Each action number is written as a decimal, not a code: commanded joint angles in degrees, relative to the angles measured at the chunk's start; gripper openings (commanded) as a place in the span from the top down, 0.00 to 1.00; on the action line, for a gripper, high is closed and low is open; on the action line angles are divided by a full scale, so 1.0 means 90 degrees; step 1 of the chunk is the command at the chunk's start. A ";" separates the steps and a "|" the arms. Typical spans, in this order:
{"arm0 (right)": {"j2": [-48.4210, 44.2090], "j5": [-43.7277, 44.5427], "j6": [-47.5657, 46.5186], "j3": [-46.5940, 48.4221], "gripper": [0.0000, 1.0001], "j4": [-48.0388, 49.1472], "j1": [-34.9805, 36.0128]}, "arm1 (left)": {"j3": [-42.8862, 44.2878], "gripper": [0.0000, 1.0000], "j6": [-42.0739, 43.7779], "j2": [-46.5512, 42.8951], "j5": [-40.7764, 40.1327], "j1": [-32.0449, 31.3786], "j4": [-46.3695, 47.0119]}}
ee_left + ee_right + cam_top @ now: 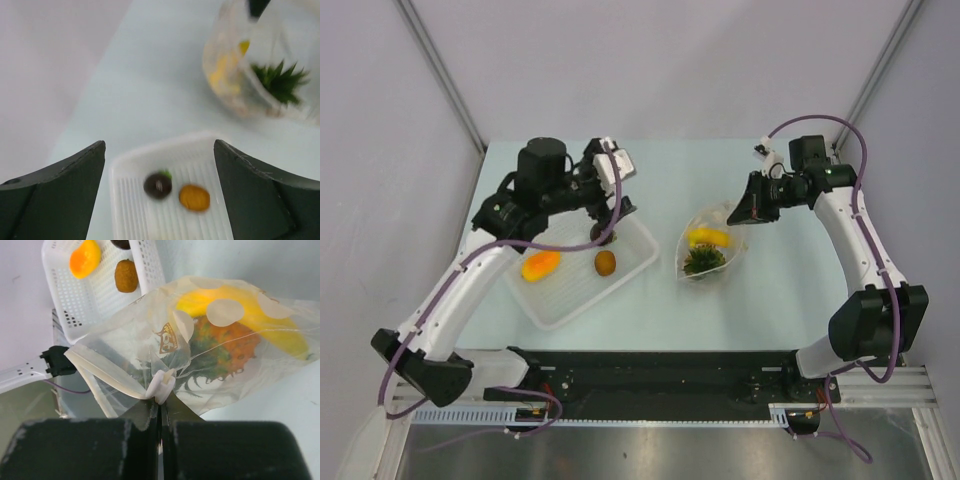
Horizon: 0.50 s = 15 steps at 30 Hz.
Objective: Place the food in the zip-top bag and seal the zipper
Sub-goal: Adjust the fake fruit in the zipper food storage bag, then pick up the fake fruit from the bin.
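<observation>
Fruit is lying in the white basket [570, 295] near the arms. An orange piece [540, 265] and a brown fruit [606, 262] are sitting there side by side, a little apart. Just past them, at the far end of the basket, a dark round fruit [158, 185] is resting. The left pincer [159, 145] is hanging right over it with its fingers spread wide, holding nothing. The dark round fruit is lying between the two fingers and below them. The left arm is the nearer one, so I think it is going for that fruit next. To the right of the basket, the bag [730, 245] is lying with the banana [708, 237] and the pineapple [703, 260] inside. At its far corner the right pincer [160, 410] is pinching the zipper [105, 372] tight and lifting that edge. The zipper is gaping open.
</observation>
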 commanded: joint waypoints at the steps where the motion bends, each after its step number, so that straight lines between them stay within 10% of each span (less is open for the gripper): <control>1: -0.0009 0.0306 -0.0261 0.0451 1.00 -0.0074 -0.0030 | -0.0113 0.07 0.0106 0.0332 0.0641 0.1197 -0.2418; 15: 0.0010 0.0618 -0.0466 0.0413 1.00 -0.0074 0.0039 | -0.1901 0.08 0.1347 0.1268 -0.1838 0.2654 -0.2675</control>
